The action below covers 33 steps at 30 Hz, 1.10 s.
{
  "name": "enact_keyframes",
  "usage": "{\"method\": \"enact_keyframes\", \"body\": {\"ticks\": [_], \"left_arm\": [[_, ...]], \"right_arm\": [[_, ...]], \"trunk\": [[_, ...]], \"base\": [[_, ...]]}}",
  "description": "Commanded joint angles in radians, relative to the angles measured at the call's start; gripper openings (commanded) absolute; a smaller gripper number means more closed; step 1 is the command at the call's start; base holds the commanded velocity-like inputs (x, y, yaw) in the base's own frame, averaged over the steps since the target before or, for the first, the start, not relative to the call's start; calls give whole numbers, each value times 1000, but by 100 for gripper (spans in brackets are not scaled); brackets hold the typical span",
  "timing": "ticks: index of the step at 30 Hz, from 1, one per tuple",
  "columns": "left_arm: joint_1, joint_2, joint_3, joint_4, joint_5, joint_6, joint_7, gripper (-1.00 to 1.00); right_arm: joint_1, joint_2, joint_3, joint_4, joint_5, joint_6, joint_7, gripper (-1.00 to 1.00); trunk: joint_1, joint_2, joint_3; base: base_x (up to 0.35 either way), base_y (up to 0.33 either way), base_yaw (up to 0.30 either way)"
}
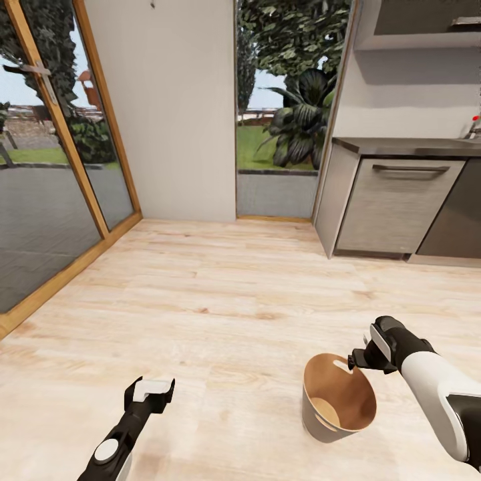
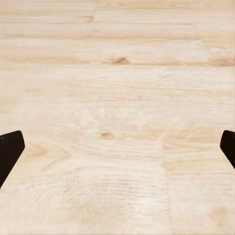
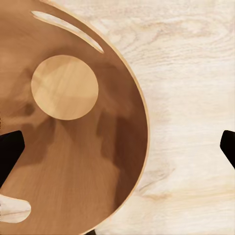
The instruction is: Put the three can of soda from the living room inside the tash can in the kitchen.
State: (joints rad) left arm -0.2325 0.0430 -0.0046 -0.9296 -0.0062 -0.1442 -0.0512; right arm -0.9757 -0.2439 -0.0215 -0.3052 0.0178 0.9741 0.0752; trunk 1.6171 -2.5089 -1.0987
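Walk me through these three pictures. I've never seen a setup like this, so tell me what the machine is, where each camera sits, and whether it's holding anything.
This is a simulated wheeled robot with two arms, steered by a person. The big picture comes from a camera on its head, looking down over both arms in a kitchen with a pale wood floor, grey cabinets and glass doors to a garden.

The other two pictures come from cameras on each wrist, looking along that arm's pincer. The dark shapes at their edges are the fingertips.

The left pincer hangs open above bare floor and holds nothing. The right pincer is also open and empty, hovering at the rim of the tash can, a small round bucket standing on the floor. The right wrist view looks straight into the tash can, and its wooden bottom is bare: no cans inside.
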Motion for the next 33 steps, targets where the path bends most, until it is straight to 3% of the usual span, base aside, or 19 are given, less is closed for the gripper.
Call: {"method": "enact_keyframes", "body": {"ticks": [1,7,17,33], "left_arm": [[0,0,0,0,0,0,0,100],[0,0,0,0,-1,0,0,100],[-1,0,3,2,-3,3,-1,100],[-1,0,3,2,-3,6,-1,100]], "right_arm": [[0,0,0,0,0,0,0,100],[0,0,0,0,0,0,0,100],[0,0,0,0,0,0,0,100],[0,-1,0,0,0,0,0,100]], "trunk": [[0,0,2],[0,0,11],[5,-2,-14],[12,-6,-73]], "base": [[0,0,0],[0,0,0],[0,0,0],[0,0,0]]}}
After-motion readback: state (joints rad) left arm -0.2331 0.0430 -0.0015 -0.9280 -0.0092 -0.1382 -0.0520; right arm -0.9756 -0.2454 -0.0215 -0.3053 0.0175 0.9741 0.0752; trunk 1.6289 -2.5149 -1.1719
